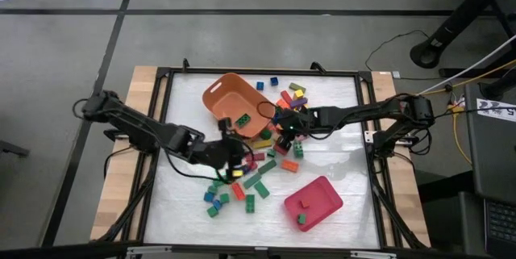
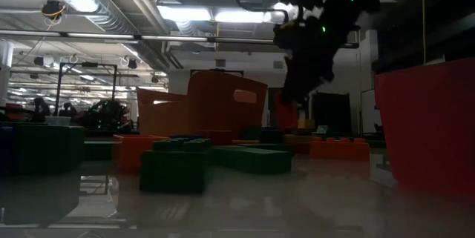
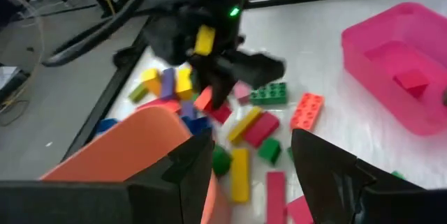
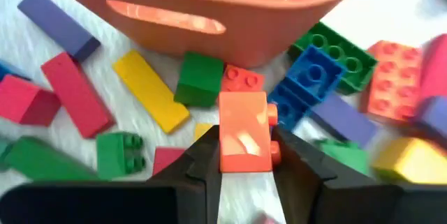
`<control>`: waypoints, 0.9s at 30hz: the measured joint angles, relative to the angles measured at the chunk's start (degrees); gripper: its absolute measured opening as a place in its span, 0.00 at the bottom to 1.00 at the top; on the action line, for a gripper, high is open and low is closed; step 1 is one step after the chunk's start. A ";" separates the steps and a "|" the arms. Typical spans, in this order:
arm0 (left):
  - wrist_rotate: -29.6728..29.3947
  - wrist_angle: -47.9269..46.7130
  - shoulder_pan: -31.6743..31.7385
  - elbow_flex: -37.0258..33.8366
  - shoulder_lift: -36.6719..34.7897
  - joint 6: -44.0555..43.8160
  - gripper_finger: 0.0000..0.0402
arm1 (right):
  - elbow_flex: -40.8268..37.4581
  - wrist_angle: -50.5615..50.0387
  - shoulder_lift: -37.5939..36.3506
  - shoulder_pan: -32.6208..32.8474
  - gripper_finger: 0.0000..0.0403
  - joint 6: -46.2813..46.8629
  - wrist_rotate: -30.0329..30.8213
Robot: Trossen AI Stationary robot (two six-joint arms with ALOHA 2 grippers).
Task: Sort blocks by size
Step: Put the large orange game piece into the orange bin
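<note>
While your right gripper (image 4: 244, 155) hangs just beside the orange tub (image 1: 230, 98), its two fingers are pressed against the sides of a small orange brick (image 4: 244, 130), pinching it above the pile. You can see the same gripper (image 3: 209, 88) from the left wrist camera, dark and lit by a green light, over the cluster of blocks (image 1: 274, 142) in the middle of the table (image 1: 339, 154).

Your left gripper (image 3: 251, 158) sits near the tub's rim, on its side facing the table's front. Its fingers are spread apart with nothing between them.

Look at where the bricks lie. Most are scattered on the white surface between the tub and the pink tray (image 1: 313, 202): a yellow long brick (image 4: 150, 90), a red long brick (image 4: 75, 93), a purple one (image 4: 57, 23), a blue studded brick (image 4: 307, 84) and a green one (image 4: 199, 77) all lie just beside the tub wall. A green brick (image 1: 242, 120) already rests inside the tub, and the tray holds a red piece (image 1: 305, 204) and a green piece (image 1: 301, 219). More green bricks lie loose toward the table's front left (image 1: 216, 202).

From the low camera, you see dark green bricks (image 2: 174, 165) in front, the tub behind them, and the tray wall at the right edge.
</note>
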 joint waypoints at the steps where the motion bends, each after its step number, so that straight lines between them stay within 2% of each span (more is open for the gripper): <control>1: -0.09 -1.34 0.13 0.00 -1.20 -0.21 0.45 | 2.14 -3.04 0.00 0.00 0.25 -0.77 0.01; 6: -0.16 -7.85 0.17 0.00 -5.23 -0.88 0.45 | 12.64 -11.96 0.00 0.01 0.24 -4.51 -0.01; 11: -0.07 -15.27 0.17 0.00 -6.08 -2.25 0.45 | 19.36 -7.52 0.00 0.00 0.27 -12.20 1.04; 15: 0.43 -18.47 0.17 -1.63 -5.88 -5.89 0.45 | 19.68 1.22 0.00 -0.98 0.25 -17.88 0.09; 19: 0.65 -20.20 0.17 -4.28 -5.78 -10.30 0.45 | 19.68 4.13 0.66 -2.72 0.26 -20.36 -0.04; 27: 0.69 -19.72 0.17 -8.54 -5.77 -16.04 0.45 | 19.64 4.37 5.07 -5.88 0.38 -22.65 -1.23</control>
